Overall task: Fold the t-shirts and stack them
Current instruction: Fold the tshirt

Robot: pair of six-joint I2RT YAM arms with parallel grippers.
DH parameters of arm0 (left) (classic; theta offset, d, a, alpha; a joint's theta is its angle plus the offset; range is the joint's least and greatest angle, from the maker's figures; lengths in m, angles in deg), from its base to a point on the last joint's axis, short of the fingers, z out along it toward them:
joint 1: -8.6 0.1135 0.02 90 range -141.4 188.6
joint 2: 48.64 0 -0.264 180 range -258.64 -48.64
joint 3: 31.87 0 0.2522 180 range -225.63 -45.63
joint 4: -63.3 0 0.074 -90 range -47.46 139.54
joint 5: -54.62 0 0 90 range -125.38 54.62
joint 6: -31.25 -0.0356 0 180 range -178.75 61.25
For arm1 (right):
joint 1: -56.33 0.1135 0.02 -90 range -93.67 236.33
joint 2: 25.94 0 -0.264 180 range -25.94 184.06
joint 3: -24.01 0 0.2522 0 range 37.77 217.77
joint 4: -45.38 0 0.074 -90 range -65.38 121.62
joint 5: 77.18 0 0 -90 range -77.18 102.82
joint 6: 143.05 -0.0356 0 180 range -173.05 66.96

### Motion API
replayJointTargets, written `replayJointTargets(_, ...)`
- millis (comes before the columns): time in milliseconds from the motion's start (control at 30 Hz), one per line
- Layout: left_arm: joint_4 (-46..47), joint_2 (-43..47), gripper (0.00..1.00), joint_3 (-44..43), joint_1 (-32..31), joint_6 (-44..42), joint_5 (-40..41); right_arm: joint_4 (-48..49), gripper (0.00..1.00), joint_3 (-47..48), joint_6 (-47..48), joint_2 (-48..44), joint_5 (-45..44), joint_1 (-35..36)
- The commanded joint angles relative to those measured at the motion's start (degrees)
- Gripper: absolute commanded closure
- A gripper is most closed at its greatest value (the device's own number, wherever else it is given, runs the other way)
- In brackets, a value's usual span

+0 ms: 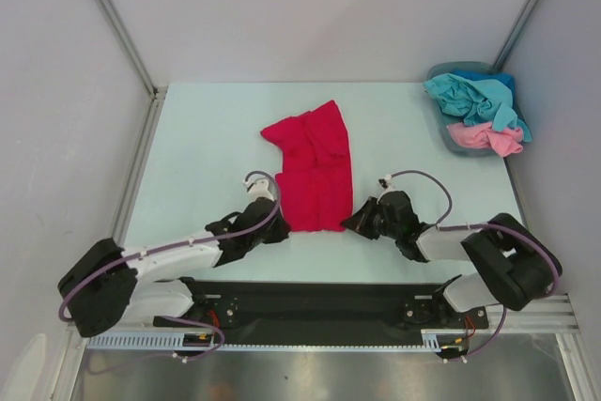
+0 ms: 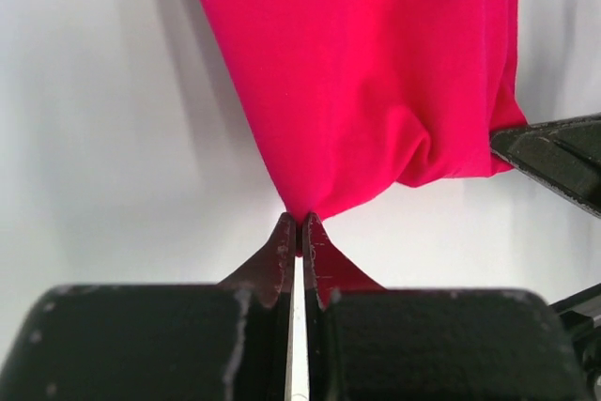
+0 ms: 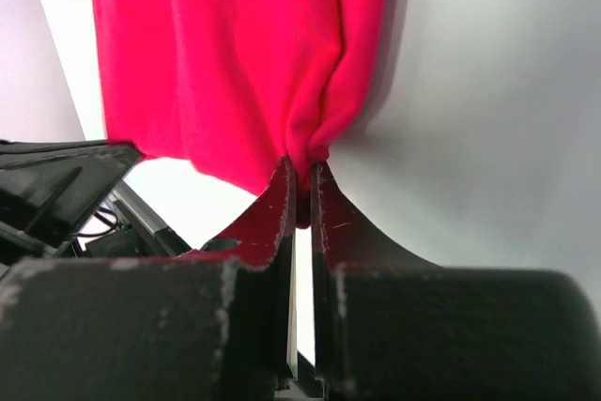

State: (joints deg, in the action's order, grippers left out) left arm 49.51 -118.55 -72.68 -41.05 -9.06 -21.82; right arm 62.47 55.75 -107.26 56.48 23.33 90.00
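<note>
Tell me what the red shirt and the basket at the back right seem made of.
Red t-shirt: soft knit cloth, matte; it drapes and gathers into rounded folds at the pinched corners.
Basket: likely moulded plastic, blue-grey, with a smooth rigid rim; little of it shows, so that is tentative.

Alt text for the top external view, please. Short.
A crimson red cloth t-shirt lies rumpled on the pale table, its two near corners pinched by the left tool and right tool, both shut. A blue-grey plastic basket at the far right corner holds crumpled teal-blue cloth and light pink cloth.
</note>
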Motion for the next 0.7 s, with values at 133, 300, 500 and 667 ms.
replayJointTargets(133, -20.15, 13.47, 1.00, 0.06, -1.24, 5.33, 11.91, -8.17, 1.00, -0.66, 3.15, -9.36, -4.44, -0.44)
replayJointTargets(300, -22.29, 16.38, 1.00, 0.77, -1.24, 5.59, 12.10, -8.44, 1.00, -2.15, 2.89, -10.78, -2.68, -2.99)
replayJointTargets(500, -20.97, 15.77, 1.00, 3.05, -1.24, 7.00, 10.26, -9.14, 1.00, -4.35, 1.22, -13.24, -2.68, -1.68)
replayJointTargets(667, -21.32, 18.31, 1.00, 4.11, -1.50, 7.44, 9.73, -11.34, 1.00, -6.02, -0.10, -16.40, -3.91, 0.87)
